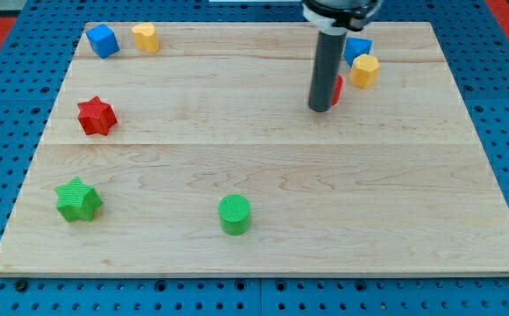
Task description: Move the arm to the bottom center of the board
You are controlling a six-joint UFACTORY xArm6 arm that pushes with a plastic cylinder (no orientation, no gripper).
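One long slide takes my tip (319, 109), a bare rod with no pincer, from beside the red block (337, 89) near the board's top edge down to the bottom edge's middle, passing right of the green cylinder (234, 214).

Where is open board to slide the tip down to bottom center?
Open: the wide middle, from my tip down to the green cylinder block, and the whole lower right. Crowded: beside my tip, the red block, blue block and yellow block.
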